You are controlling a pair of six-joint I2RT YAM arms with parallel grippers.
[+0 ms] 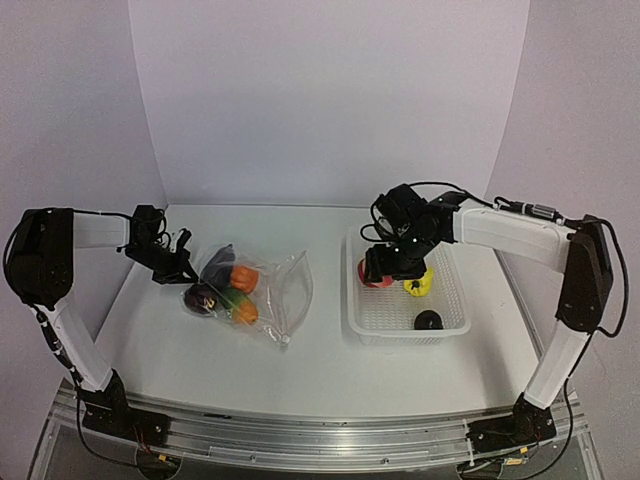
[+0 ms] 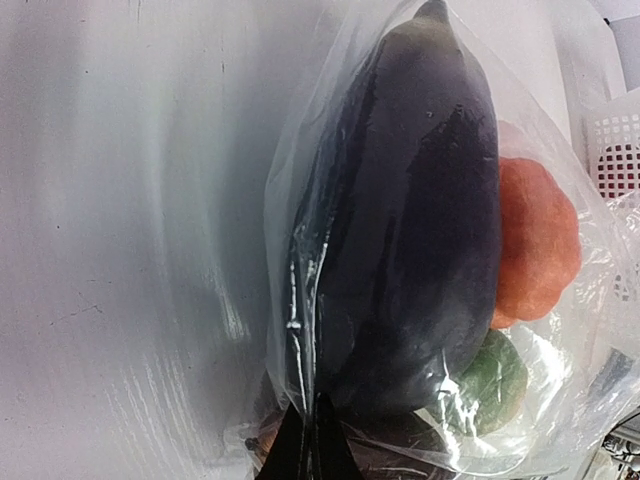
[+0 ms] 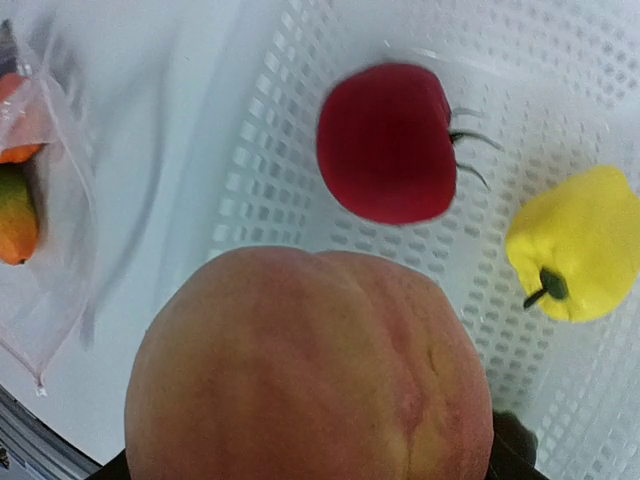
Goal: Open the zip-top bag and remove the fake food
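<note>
The zip-top bag point(image 1: 265, 290) is lying on the table point(image 1: 200, 350), left of centre, and several pieces of the fake food point(image 1: 245, 278) are sitting inside it. A dark eggplant point(image 2: 420, 220) is pressing against the film, with an orange piece point(image 2: 535, 240) behind it and a green one lower down. The left gripper point(image 1: 178, 268) is clenched on a fold of plastic at the bag's left edge, anchoring it.

Well apart to the right, the right gripper point(image 1: 392, 262) is grasping a peach point(image 3: 310, 370), its fingers spread around the fruit. It is hanging over the left side of the white basket point(image 1: 455, 325), close to the rim. A red tomato point(image 3: 385, 140), a yellow pepper point(image 3: 575, 245) and a black piece point(image 1: 428, 320) are lying in the basket.

By the look of it, the step in hand is setting the peach down in the basket. Doing it well is mostly a matter of placement. The arm should be moving a little further in from the rim, aiming at the bare mesh beside the tomato rather than on top of it. It should be lowering before letting go, since a round, glossy fruit dropped from above is likely to bounce or roll. The top view hides the peach under the gripper, so how high it is hanging is hard to tell. The fingers should be opening fully and rising straight up, so they are not dragging the peach along. Meanwhile the left gripper should be holding its pinch, so the bag is not sliding when the right arm reaches in again.
</note>
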